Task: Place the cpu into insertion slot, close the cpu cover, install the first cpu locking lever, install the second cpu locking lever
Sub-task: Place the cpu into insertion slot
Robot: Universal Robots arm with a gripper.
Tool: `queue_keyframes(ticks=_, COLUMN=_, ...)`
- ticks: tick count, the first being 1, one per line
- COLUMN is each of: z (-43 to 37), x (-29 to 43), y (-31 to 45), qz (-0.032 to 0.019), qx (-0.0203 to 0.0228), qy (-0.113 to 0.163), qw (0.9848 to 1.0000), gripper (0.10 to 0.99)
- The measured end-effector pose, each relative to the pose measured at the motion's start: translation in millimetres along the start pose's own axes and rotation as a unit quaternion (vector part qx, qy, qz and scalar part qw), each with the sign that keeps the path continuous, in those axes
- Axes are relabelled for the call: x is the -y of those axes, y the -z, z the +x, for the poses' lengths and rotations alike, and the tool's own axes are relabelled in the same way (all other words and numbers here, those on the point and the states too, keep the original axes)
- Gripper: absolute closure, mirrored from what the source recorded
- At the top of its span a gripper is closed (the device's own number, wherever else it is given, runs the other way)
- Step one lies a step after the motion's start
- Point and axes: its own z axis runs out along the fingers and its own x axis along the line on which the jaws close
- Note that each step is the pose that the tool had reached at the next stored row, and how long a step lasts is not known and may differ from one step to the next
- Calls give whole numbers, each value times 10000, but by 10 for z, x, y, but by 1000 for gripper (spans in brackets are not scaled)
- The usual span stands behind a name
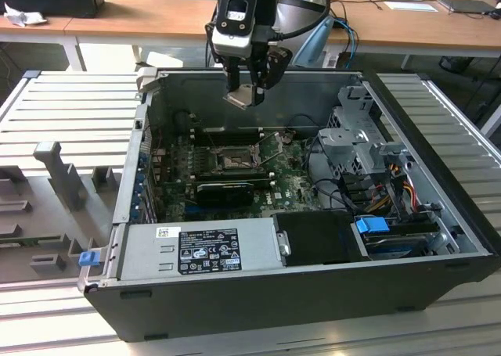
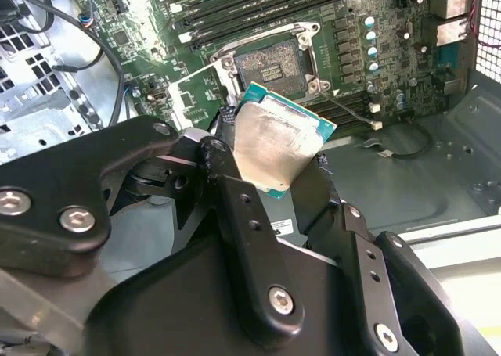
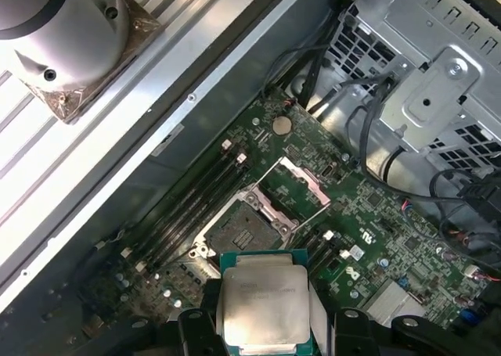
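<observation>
The cpu [image 1: 243, 98], a flat square chip with a silvery top and green edge, hangs above the open computer case, with my gripper [image 1: 246, 90] shut on it. In both wrist views the cpu [image 2: 274, 141] [image 3: 262, 301] sits between the black fingers [image 2: 227, 176]. The insertion slot [image 1: 232, 162] [image 2: 270, 62] [image 3: 239, 231] lies bare on the green board below, a little apart from the chip. The cpu cover [image 2: 196, 98] [image 3: 301, 180] is swung open beside the slot. Thin wire levers [image 3: 313, 215] stand raised next to it.
Long black memory slots [image 2: 266, 12] run beside the socket. A black expansion card [image 1: 227, 190] lies in front of it. The power supply [image 1: 203, 246] fills the case's near side. A metal drive cage [image 1: 360, 137] with cables [image 1: 391, 188] stands on the exterior view's right.
</observation>
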Motion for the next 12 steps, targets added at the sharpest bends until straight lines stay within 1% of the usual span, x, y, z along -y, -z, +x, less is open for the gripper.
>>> queue_keyframes(ticks=2, z=0, x=0, y=-3, qz=-3, qx=19, qy=-225, qw=9997, gripper=561)
queue_keyframes(ticks=5, z=0, x=0, y=-4, qz=-6, qx=32, qy=-375, qw=9993, gripper=561)
queue_keyframes(ticks=12, z=0, x=0, y=-7, qz=-10, qx=50, qy=-589, qw=9983, gripper=561)
